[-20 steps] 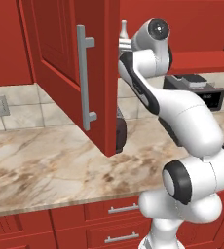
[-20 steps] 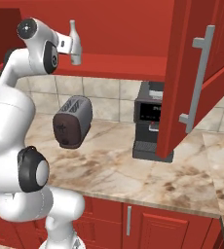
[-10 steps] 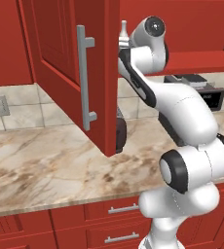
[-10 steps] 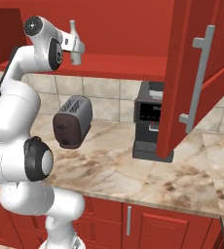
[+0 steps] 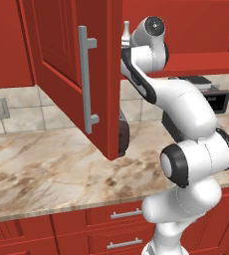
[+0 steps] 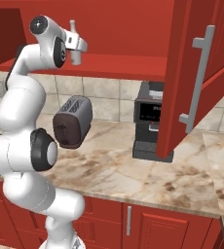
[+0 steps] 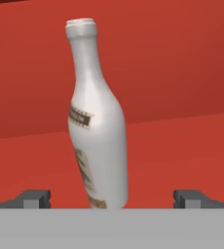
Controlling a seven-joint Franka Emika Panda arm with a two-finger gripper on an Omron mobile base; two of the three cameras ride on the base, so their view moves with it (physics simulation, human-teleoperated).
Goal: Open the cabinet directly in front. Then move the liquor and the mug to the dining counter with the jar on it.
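Note:
The red cabinet stands open, its left door [image 5: 57,60] and right door [image 6: 192,73] swung out toward me. On its lower shelf [image 6: 119,65] is the liquor [image 7: 97,126], a pale bottle with a tan label; it leans a little in the hand view. My gripper [image 7: 113,199] is open in front of the bottle, its fingertips not yet around it. From the base views the gripper [image 6: 78,46] is up at shelf height, with the liquor neck [image 6: 73,24] [image 5: 126,30] rising above it. The mug, jar and dining counter are out of view.
Below the cabinet runs a marbled counter [image 5: 47,169] with a dark toaster [image 6: 72,121] and a black coffee machine [image 6: 150,121] against the tiled wall. The long bar handles [image 5: 86,84] [image 6: 199,78] stick out from the doors. Red drawers [image 5: 121,229] sit under the counter.
The arm's upper joints have risen and the hand has pushed further in toward the bottle on the shelf. The doors and counter things have stayed put.

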